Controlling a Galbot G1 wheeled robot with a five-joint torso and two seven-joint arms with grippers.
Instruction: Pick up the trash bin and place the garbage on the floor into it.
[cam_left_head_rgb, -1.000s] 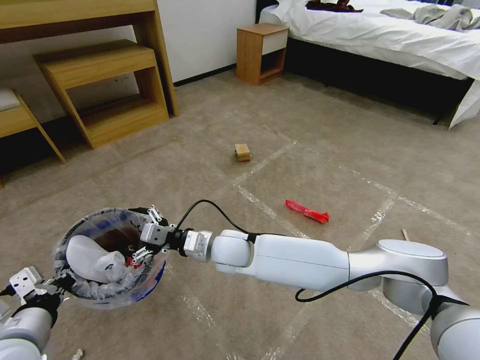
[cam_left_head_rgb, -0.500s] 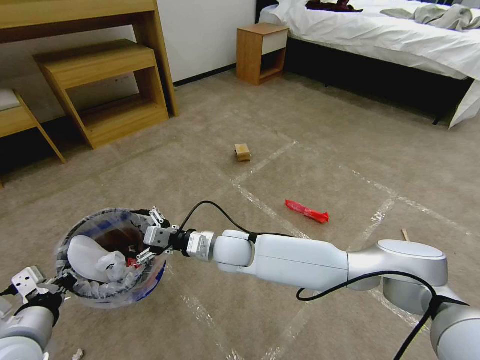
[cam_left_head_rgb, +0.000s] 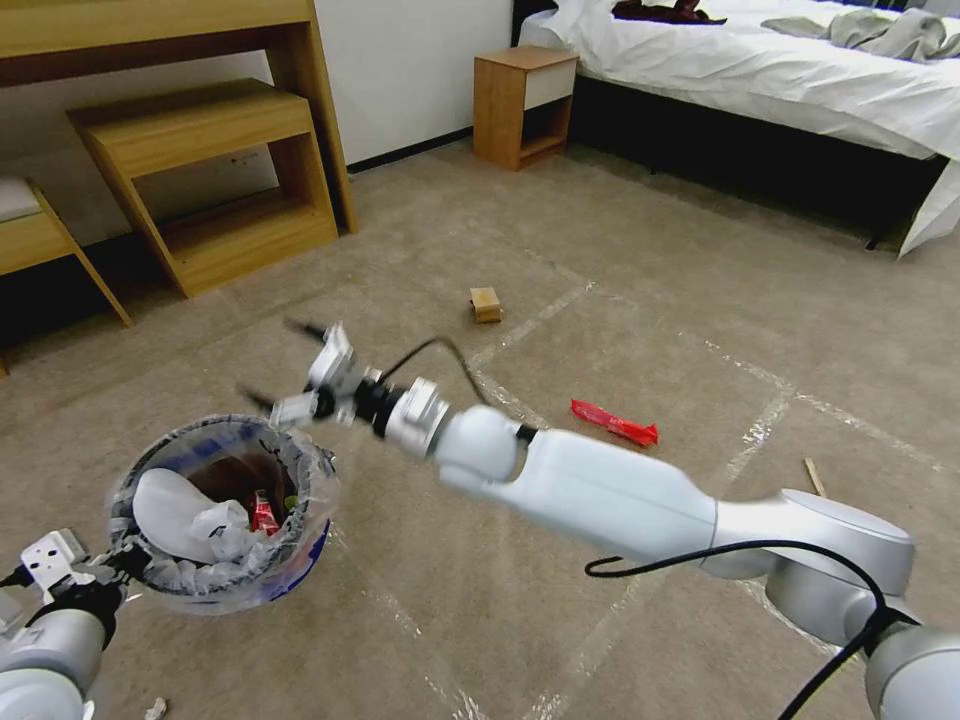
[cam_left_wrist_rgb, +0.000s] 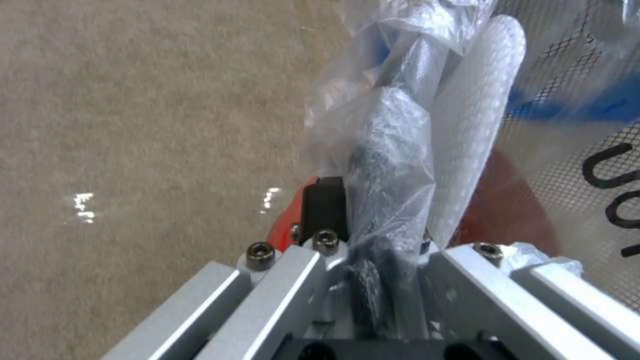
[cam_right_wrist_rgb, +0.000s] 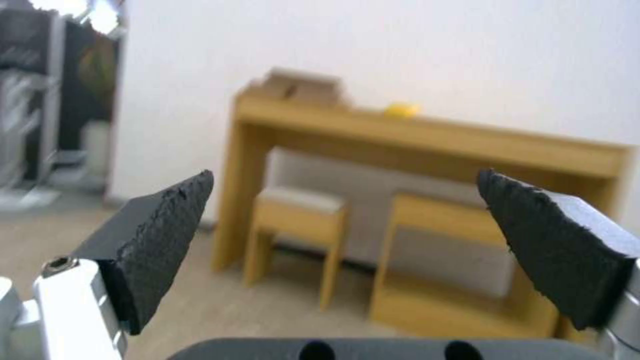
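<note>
The trash bin (cam_left_head_rgb: 300, 560), blue outside and lined with a crinkled clear bag, hangs low at the left. My left gripper (cam_left_head_rgb: 105, 572) is shut on its near rim (cam_left_wrist_rgb: 390, 145), pinching plastic and rim. Inside lie a white slipper (cam_left_head_rgb: 165, 510), crumpled white paper (cam_left_head_rgb: 225, 530) and a red can (cam_left_head_rgb: 262, 512). My right gripper (cam_left_head_rgb: 280, 365) hovers open above the bin's far edge, its pads (cam_right_wrist_rgb: 160, 240) wide apart with nothing between them. On the floor (cam_left_head_rgb: 620, 300) lie a tan box (cam_left_head_rgb: 486, 304), a red wrapper (cam_left_head_rgb: 614, 422) and a thin stick (cam_left_head_rgb: 813, 477).
A wooden desk with a step shelf (cam_left_head_rgb: 215, 170) and a stool stands at the back left. A nightstand (cam_left_head_rgb: 522, 105) and a bed (cam_left_head_rgb: 800, 80) line the back right. A small white scrap (cam_left_head_rgb: 155, 709) lies by the near left edge.
My right gripper has risen out of the bin's mouth and swung up and away from it, still open. The bin and left gripper have stayed in place.
</note>
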